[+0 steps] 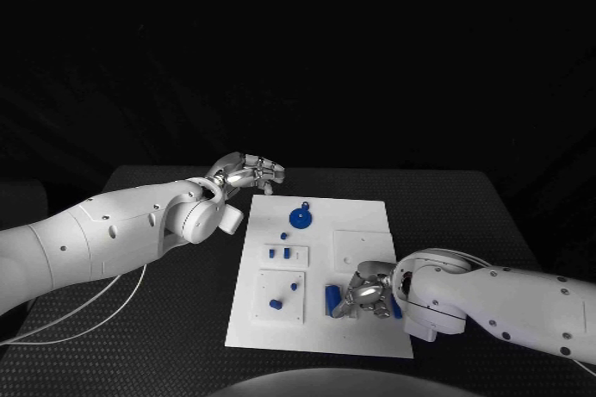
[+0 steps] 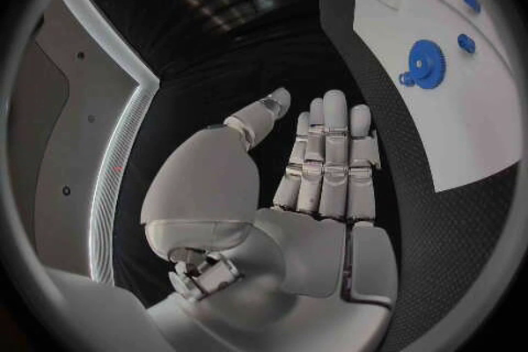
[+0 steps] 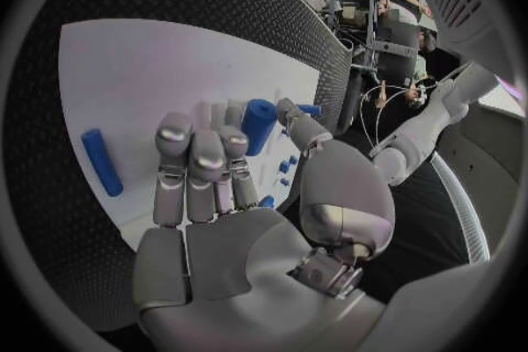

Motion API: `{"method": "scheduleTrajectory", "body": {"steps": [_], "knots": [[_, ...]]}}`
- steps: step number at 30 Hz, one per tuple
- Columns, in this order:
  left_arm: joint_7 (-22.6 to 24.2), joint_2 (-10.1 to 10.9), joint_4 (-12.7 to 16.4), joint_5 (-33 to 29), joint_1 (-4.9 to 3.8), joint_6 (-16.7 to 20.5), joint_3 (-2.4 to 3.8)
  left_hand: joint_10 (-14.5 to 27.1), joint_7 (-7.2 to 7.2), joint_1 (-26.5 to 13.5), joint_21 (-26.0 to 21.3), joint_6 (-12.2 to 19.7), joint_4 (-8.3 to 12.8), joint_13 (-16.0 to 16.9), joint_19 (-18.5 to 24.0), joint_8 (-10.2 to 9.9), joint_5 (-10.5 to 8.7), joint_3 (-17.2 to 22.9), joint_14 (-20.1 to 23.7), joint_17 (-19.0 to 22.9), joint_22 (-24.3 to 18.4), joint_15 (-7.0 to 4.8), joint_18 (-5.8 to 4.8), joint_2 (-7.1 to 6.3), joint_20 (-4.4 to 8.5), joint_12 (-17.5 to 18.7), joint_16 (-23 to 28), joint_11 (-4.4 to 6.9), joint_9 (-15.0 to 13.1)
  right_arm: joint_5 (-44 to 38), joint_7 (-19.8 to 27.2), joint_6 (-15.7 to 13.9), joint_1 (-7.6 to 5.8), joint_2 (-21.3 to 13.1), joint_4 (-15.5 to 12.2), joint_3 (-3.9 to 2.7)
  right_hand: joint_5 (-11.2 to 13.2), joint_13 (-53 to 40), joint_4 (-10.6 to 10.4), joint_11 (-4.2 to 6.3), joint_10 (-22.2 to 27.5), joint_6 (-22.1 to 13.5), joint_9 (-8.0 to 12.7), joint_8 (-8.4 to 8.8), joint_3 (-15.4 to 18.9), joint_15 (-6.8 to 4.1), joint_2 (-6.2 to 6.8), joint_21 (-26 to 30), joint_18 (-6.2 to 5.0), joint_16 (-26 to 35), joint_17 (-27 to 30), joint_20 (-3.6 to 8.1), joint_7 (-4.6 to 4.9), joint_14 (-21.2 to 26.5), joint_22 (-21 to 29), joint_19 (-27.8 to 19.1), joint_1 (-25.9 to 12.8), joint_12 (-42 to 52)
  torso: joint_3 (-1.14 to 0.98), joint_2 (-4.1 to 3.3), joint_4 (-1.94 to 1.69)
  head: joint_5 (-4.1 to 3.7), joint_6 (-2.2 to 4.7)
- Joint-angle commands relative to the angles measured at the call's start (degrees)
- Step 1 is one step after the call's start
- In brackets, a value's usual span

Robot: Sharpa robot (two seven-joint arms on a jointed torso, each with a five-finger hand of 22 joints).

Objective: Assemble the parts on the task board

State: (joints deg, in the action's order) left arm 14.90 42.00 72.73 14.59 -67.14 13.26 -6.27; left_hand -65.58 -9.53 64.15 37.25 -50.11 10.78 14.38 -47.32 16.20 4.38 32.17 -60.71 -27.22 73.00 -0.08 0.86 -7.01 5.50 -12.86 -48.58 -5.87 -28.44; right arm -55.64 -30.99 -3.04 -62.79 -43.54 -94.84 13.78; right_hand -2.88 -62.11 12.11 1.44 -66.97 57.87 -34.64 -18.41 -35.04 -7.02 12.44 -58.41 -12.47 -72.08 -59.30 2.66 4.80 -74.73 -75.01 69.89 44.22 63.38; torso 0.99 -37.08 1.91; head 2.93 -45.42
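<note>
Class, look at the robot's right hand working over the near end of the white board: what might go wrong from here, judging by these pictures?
1. The right hand reaches for a blue cylinder that is not clearly pinched; it might slip or roll away.
2. A second blue cylinder lies loose beside that hand, so a sideways move may knock it off the task board.
3. The left hand hovers open off the board's far corner, so nothing steadies the board if it is pushed.

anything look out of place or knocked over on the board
Two blue cylinders lie flat on the task board near the right robot hand rather than standing: one left of it, one beside its fingers. Nothing looks damaged.
</note>
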Motion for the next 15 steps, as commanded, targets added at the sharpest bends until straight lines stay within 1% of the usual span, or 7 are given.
{"method": "scheduleTrajectory", "body": {"steps": [1, 3, 5, 7, 8, 9, 15], "knots": [[0.2, 0.0, 0.1, -0.3, -0.03, -0.8, 0.03, 0.5, -0.04, -0.7, -0.3, 0.3, -0.3, -0.1, -0.3, 0.3, 0.34, 0.0, -0.4, -0.1, 0.1, 0.04, 1.02, 0.14, 0.18, -0.3, 0.2, -0.04, 0.1, -0.7, 1.0, -1.0, 0.04, 0.2, 0.3, 0.02, 0.1, -0.1, -0.5, 0.14, -0.2, 0.5, -0.1, -0.17, 0.0, -0.49, -0.9, 0.0, -2.53, 0.2, -0.1, 0.0, -0.01, 0.0, -0.1, 0.0, 0.1, -0.3, 0.04, 0.02, 0.02, 0.09, -0.01], [0.1, 0.0, 0.1, -0.3, -0.03, -0.8, 0.03, 0.6, -0.04, -0.7, -0.4, 0.3, -0.4, -0.1, -0.3, 0.3, 0.36, 0.0, -0.4, -0.1, 0.1, 0.04, 1.02, 0.19, 0.18, -0.3, 0.2, -0.04, 0.1, -0.7, 1.3, -1.4, 0.04, 0.4, 0.4, 0.02, 0.1, -0.2, -0.9, 0.25, -0.4, 0.8, -0.1, -0.26, -0.1, -0.57, -2.23, 0.0, -2.53, 0.3, 0.0, 0.0, -0.12, 0.0, -0.1, 0.0, -0.1, -0.3, 0.04, 0.02, 0.02, 0.1, -0.09], [0.1, 0.0, 0.2, -0.3, -0.03, -0.8, 0.03, 0.6, -0.06, -0.9, -0.4, 0.4, -0.6, -0.1, -0.4, 0.3, 0.4, 0.0, -0.4, -0.1, 0.1, 0.04, 1.02, 0.29, 0.17, -0.3, 0.3, -0.05, 0.1, -0.8, 1.4, -1.6, 0.05, 0.8, 0.6, 0.02, 0.1, -0.2, -1.2, 0.37, -0.7, 1.2, -0.2, -0.35, -0.3, -0.67, -4.69, 0.0, -2.53, 0.4, 0.0, -0.01, -0.25, 0.0, -0.1, 0.0, -0.2, -0.1, 0.02, 0.0, 0.02, 0.11, -0.08], [0.1, 0.0, 0.2, -0.3, -0.03, -0.8, 0.03, 0.6, -0.06, -0.9, -0.4, 0.4, -0.6, -0.1, -0.4, 0.3, 0.4, 0.0, -0.4, -0.1, 0.1, 0.04, 1.02, 0.3, 0.17, -0.3, 0.3, -0.05, 0.1, -1.0, 1.8, -1.5, 0.06, 1.1, 0.7, 0.02, 0.1, -0.3, -1.0, 0.54, -0.9, 1.5, -0.2, -0.43, -1.2, -0.79, -7.92, 0.0, -2.52, 0.4, 0.0, 0.07, -0.42, 0.0, -0.1, -0.1, 0.7, 0.0, -0.01, -0.01, 0.0, 0.1, -0.12], [0.1, 0.0, 0.2, -0.3, -0.03, -0.8, 0.03, 0.6, -0.06, -0.9, -0.4, 0.4, -0.6, -0.1, -0.4, 0.3, 0.41, 0.0, -0.4, -0.1, 0.1, 0.04, 1.02, 0.3, 0.18, -0.3, 0.3, -0.05, 0.1, -1.3, 2.0, -1.4, 0.06, 1.2, 0.7, 0.01, 0.1, -0.4, -0.5, 0.56, -1.0, 1.7, -0.2, -0.39, -1.4, -0.84, -8.84, 0.0, -2.51, 0.4, 0.0, 0.02, -0.46, 0.0, -0.2, -0.2, 0.9, 0.0, -0.02, -0.01, -0.01, 0.11, -0.1], [0.1, 0.1, 0.2, -0.3, -0.04, -0.7, 0.03, 0.6, -0.06, -0.9, -0.4, 0.4, -0.6, -0.2, -0.4, 0.3, 0.41, 0.0, -0.4, -0.1, 0.1, 0.04, 1.02, 0.3, 0.18, -0.3, 0.3, -0.05, 0.1, -1.6, 2.0, -1.4, 0.07, 1.3, 0.7, 0.01, 0.1, -0.4, 0.5, 0.67, -1.3, 2.0, -0.1, -0.32, -3.0, -0.89, -10.72, -0.1, -2.46, 0.4, 0.0, 0.03, -0.56, 0.0, -0.3, -0.3, 2.2, 0.0, -0.02, -0.01, 0.0, 0.13, -0.09], [0.1, 0.0, 0.3, -0.3, -0.04, -0.8, 0.03, 0.6, -0.06, -0.9, -0.4, 0.4, -0.6, -0.2, -0.4, 0.2, 0.42, 0.0, -0.4, -0.2, 0.1, 0.04, 1.03, 0.28, 0.18, -0.3, 0.3, -0.05, 0.1, -2.6, 2.2, -0.4, 0.12, 1.7, 0.9, 0.01, 0.1, -0.4, 2.4, 0.65, -1.9, 2.8, 0.5, 0.07, -7.1, -0.8, -12.07, -0.3, -2.44, 0.5, 0.0, -0.48, -0.56, -0.1, -0.5, -0.4, 3.4, -0.2, 0.0, -0.03, 0.04, 0.2, -0.04]]}}
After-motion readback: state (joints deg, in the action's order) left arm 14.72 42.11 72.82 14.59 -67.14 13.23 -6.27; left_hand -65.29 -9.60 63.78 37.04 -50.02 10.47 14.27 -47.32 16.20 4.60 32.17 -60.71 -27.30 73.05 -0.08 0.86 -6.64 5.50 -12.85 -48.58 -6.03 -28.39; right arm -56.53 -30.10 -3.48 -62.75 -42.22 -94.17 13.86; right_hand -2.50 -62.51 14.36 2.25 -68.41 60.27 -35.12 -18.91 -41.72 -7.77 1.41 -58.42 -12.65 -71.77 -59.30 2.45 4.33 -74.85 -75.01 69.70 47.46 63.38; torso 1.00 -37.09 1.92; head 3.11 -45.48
